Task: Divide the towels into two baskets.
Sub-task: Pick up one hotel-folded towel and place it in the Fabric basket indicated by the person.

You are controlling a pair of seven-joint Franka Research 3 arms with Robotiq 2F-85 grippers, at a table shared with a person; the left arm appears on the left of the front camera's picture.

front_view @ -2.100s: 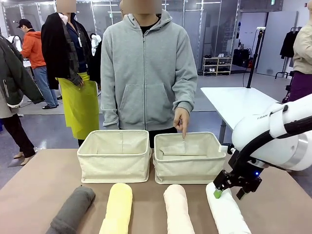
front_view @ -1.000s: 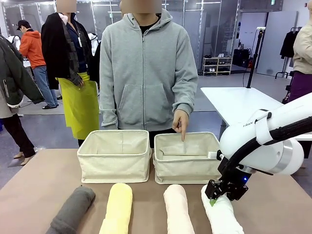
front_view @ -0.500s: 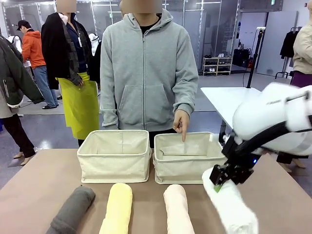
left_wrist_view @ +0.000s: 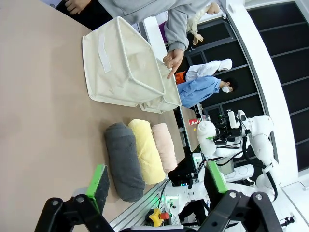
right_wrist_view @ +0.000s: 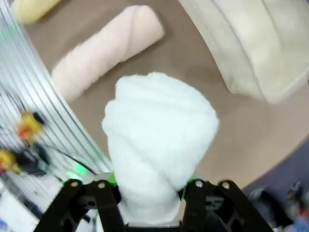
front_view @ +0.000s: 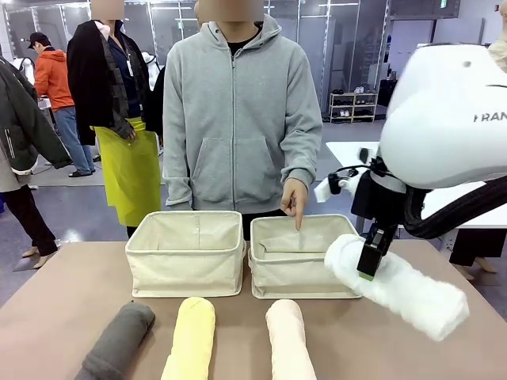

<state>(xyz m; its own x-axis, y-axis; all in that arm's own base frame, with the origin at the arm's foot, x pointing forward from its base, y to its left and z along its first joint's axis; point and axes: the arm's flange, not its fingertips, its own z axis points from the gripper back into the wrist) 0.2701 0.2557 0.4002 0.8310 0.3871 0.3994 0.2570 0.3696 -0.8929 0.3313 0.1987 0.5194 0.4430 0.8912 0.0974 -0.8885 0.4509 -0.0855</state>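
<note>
Front view: fixed and low at the near edge of the table (front_view: 47,301), facing straight across at the person (front_view: 238,127) on the far side, at middle distance.
Left wrist view: high and well back from the table, rolled sideways, so the tabletop fills the left of the frame. The left gripper (left_wrist_view: 157,180) sits at the bottom edge.
Right wrist view: very close and blurred, looking down past the right gripper (right_wrist_view: 149,193) onto the white towel (right_wrist_view: 159,125).
Front and left wrist share: the baskets (left_wrist_view: 128,72), the grey towel (left_wrist_view: 124,162) and the person's hand (left_wrist_view: 171,60).
All three share: the pink towel (right_wrist_view: 106,48), the yellow towel (right_wrist_view: 34,7) and the tabletop.
</note>
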